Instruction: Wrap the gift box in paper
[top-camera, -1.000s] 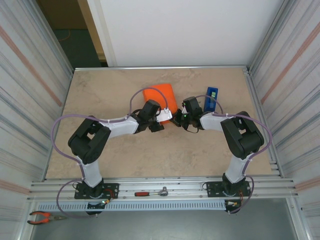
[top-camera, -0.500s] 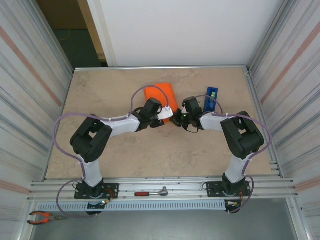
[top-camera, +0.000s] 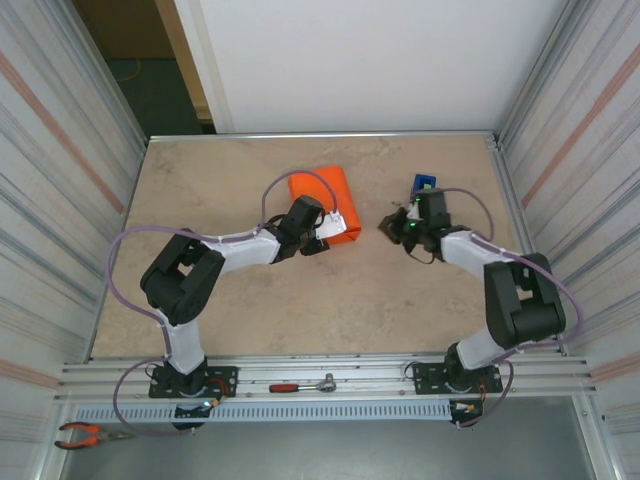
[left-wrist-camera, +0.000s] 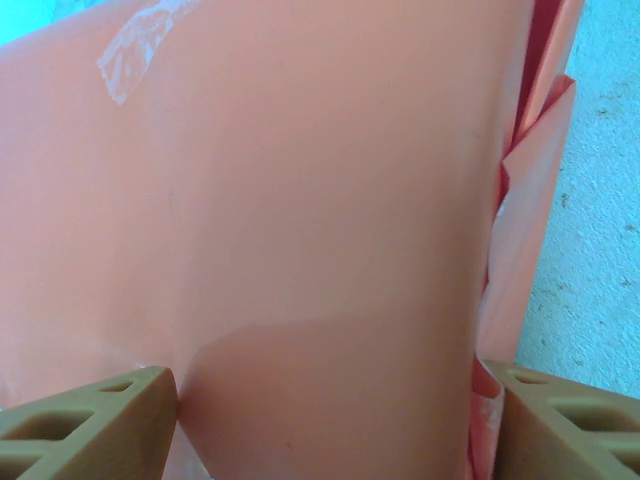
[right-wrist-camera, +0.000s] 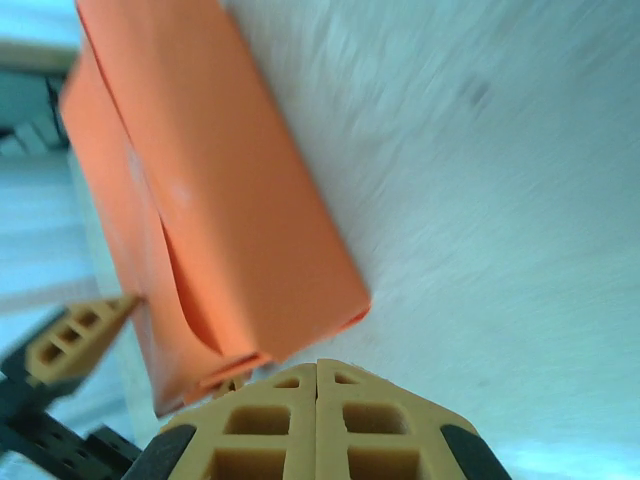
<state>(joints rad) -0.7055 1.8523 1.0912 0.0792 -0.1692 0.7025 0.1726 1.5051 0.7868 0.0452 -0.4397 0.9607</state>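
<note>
**Desk:** Where's the box?

**Me:** I take it to be inside the paper (top-camera: 320, 200), which is folded into an orange parcel on the table (top-camera: 200, 190), a little toward 12 from centre. I can't make out the box itself. One strip of tape (left-wrist-camera: 132, 48) sits on the parcel's top face.

**Desk:** Which way does it lie?

**Me:** Its long axis runs about 11 to 5 in the top view. The 5 o'clock end faces my arms, and the flaps (right-wrist-camera: 225, 352) there look loosely folded, not sealed.

**Desk:** Left gripper?

**Me:** My left gripper (left-wrist-camera: 328, 375) reaches in from 8 o'clock and straddles that near end. Its jaws are wide, one finger on each side, both touching paper. I read it as a light clamp across the parcel's width.

**Desk:** And the right?

**Me:** My right gripper (right-wrist-camera: 317, 365) is closed on nothing, fingers flat together, apart from the parcel. The parcel lies between its 9 and 10 o'clock. The blue dispenser (top-camera: 424, 186) is just beside it at 1 o'clock.

**Desk:** So which arm moves?

**Me:** The left is nearer and pins the parcel, so I'd leave it there. The right is free and next to the dispenser. I'd judge it should fetch tape, then carry it toward 9 o'clock to the loose end.
</note>
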